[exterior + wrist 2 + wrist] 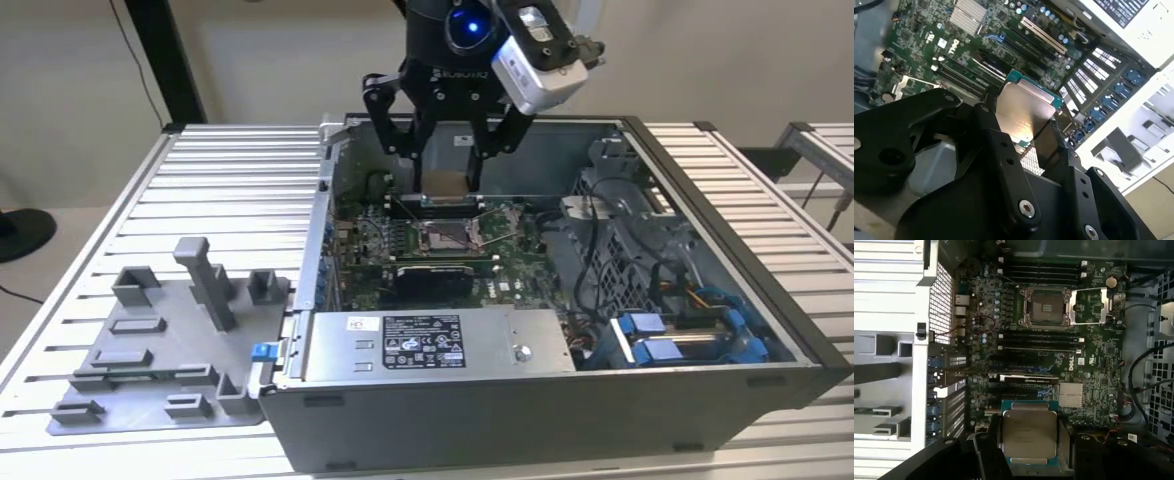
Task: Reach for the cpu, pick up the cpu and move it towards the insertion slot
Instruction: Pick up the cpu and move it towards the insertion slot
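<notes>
First wrist view | cpu [1030,435] clamped between fingers [990,440] | insertion slot [1048,305] well apart, uncovered

Your arm comes down from above in the exterior view, wrist pointing straight down, a camera block riding on the side of the wrist toward the exterior view's right. The gripper [445,180] hangs with its black linkage fingers [382,115] spread at the top and angled inward toward the tips. The jaws are closed on the cpu [1030,436], pinching it by two opposite edges in both wrist views, with its metal face [1021,112] exposed between them.
</notes>
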You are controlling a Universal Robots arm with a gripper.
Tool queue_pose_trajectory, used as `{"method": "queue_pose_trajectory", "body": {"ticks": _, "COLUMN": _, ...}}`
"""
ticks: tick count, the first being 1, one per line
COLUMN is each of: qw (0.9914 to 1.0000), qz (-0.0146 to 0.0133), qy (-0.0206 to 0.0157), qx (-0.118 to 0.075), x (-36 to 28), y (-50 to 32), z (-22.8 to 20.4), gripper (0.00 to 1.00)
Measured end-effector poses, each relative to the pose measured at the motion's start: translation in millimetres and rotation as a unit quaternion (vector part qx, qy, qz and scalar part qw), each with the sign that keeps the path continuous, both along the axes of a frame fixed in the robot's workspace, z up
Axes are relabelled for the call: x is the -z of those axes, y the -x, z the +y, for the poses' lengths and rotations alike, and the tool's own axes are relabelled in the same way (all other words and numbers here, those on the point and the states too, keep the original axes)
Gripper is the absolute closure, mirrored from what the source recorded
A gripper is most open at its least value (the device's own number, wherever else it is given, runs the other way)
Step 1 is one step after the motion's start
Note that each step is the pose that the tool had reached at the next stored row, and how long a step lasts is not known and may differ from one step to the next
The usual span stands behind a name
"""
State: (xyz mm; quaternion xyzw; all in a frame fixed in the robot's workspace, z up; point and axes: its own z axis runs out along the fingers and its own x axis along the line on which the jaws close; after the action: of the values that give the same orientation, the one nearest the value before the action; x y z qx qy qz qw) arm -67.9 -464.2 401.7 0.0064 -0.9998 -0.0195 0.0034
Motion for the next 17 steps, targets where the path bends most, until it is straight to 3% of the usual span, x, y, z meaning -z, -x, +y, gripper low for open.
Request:
{"method": "queue_pose_trajectory", "body": {"ticks": 9, "qw": 1.0, "qz": 0.0, "qy": 0.0, "qx": 0.0, "x": 0.0, "y": -30.8, "z": 0.0, "gripper": 1.0}}
{"method": "queue_pose_trajectory", "body": {"ticks": 17, "qw": 1.0, "qz": 0.0, "qy": 0.0, "qx": 0.0, "x": 0.0, "y": -33.7, "z": 0.0, "gripper": 1.0}}
